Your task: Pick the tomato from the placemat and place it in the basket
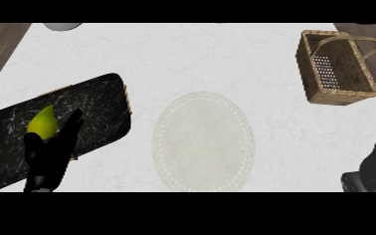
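The pale oval placemat (203, 140) lies in the middle of the counter with nothing on it. No tomato shows anywhere in the head view. The wicker basket (311, 74) with its arched handle stands at the upper right, and what I see of its inside holds nothing. My left hand (48, 159) rests open at the lower left, fingers pointing up over the dark board. Only a dark part of my right hand (360, 174) shows at the lower right edge, well below the basket; whatever it may hold is hidden.
A black marbled board (88, 114) lies slanted at the left with a yellow-green fruit (44, 123) on it, just above my left hand. A grey rounded object (62, 26) peeks in at the top left. Dark wood shows at both top corners.
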Controlling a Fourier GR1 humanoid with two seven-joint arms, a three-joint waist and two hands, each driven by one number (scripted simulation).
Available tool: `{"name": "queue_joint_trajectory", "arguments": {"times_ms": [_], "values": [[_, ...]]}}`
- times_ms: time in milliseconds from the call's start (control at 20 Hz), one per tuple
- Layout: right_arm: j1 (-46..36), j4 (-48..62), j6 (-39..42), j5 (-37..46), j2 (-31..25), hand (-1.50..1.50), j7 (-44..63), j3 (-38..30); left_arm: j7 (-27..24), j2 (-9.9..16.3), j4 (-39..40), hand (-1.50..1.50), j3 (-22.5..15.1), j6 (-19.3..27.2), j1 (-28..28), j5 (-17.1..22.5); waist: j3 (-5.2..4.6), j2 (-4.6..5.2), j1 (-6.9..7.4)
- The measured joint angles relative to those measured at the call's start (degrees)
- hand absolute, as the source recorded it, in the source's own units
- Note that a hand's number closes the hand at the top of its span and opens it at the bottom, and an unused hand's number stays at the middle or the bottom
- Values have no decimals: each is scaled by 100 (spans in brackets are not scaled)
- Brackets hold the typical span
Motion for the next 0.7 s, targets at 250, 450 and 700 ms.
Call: {"name": "queue_joint_trajectory", "arguments": {"times_ms": [250, 450, 700], "values": [[-363, 695, 243, -254, -560, 150, -147, -522, 37, -20, 27, 0, -14, -47, -82, -11, 1, 26, 62], [-437, 1280, 410, -371, -1002, 150, -399, -811, -52, -21, 30, 0, -20, -118, -94, -27, -7, 49, 119], [-314, 1930, 499, -460, -1372, 150, -817, -1041, -104, -44, 55, 0, -25, -176, -128, -48, -5, 67, 167]]}}
